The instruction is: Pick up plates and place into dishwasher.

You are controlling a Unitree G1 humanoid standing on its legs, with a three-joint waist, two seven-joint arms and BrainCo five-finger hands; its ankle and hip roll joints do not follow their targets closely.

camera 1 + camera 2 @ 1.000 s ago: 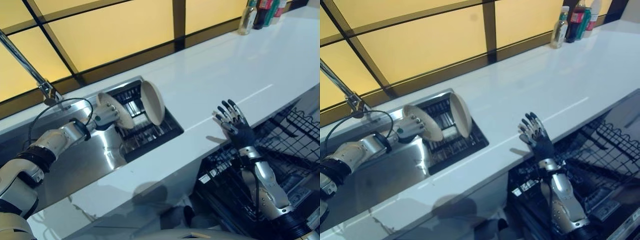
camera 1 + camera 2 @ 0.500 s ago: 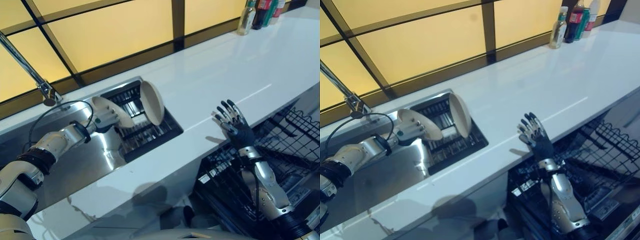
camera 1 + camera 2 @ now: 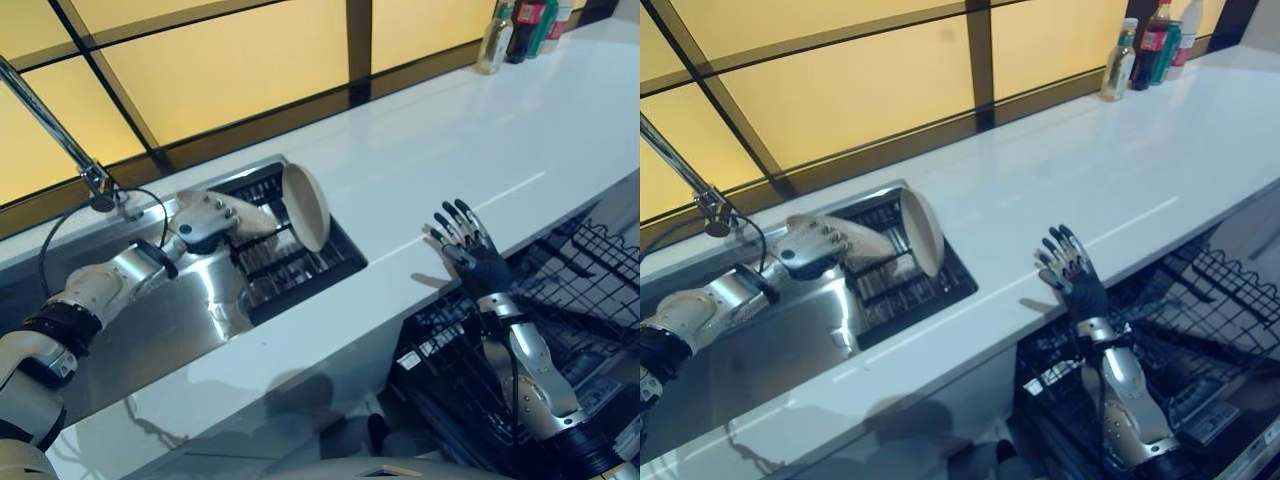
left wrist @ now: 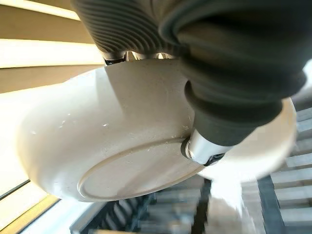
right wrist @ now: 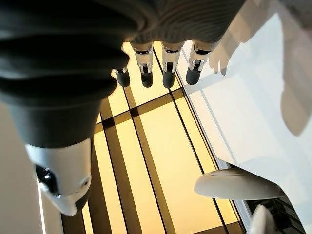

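A: Left hand point(image 3: 205, 222), at nine o'clock over the sink point(image 3: 150, 320), has fingers and thumb clamped on a plate point(image 4: 122, 146). I'd lift it clear before swinging toward the dishwasher rack point(image 3: 580, 290).

B: Orientation?

A: Tipped almost flat, rim toward three o'clock, beside the upright plate point(image 3: 305, 205). Right hand point(image 3: 470, 250) waits, fingers spread.

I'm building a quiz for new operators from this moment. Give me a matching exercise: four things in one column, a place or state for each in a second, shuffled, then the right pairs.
Things:
1. left hand
2. right hand
3. second plate
4. bottles

Places or states:
A. far end of the white counter
B. on edge in the sink rack
C. open, fingers spread, above the dishwasher rack
D. shut on a plate

Pairs: 1-D, 2-C, 3-B, 4-A
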